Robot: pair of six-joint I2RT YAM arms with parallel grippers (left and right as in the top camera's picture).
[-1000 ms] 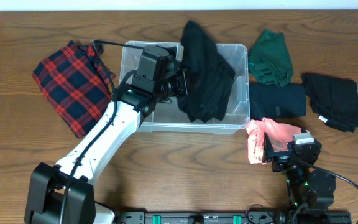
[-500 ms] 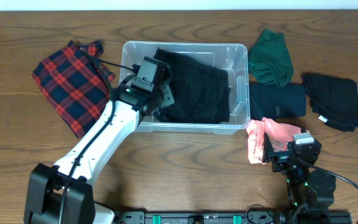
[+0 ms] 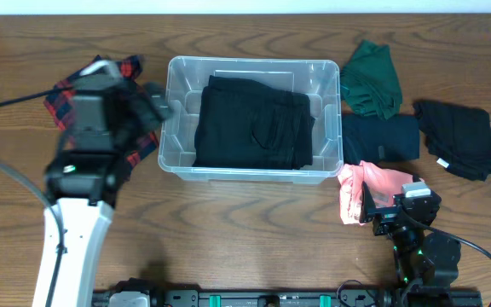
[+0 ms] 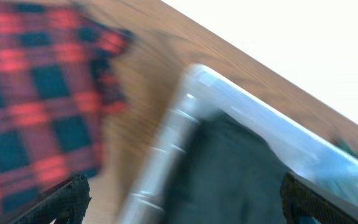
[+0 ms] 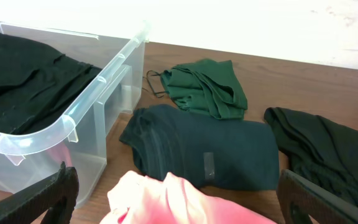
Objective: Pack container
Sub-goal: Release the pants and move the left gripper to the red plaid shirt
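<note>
Overhead view: the container [image 3: 254, 60], a clear rectangular bin, sits on the wooden table [image 3: 245, 243] toward the far middle, long side facing the arms. A folded black garment [image 3: 254, 128] lies flat inside it and covers most of the base. To the left of the bin lies a red plaid shirt [image 3: 56, 98], partly hidden under the left arm [image 3: 73, 234], whose wrist hangs blurred over the shirt, just beside the bin's left wall.

To the right of the bin are four more pieces of clothing. A green garment [image 3: 372, 78] lies by the far right corner. A dark folded garment [image 3: 382, 138] touches the right wall. A second black garment [image 3: 457, 138] lies further right. A pink garment [image 3: 358, 183] is crumpled just beside the near right corner. The right arm [image 3: 420, 251] sits low at the near right edge, its wrist at the pink garment.

Left wrist view, heavily blurred: the left gripper [image 4: 188, 202] has its fingers [image 4: 70, 198] spread wide with nothing between them. Beyond them lie the bin's left corner, the black garment inside and the plaid shirt.

Right wrist view: the right gripper [image 5: 179, 202] is also spread wide and empty, with the pink garment low between its fingertips. The bin's right wall is on the left, and the green and dark garments lie ahead.
</note>
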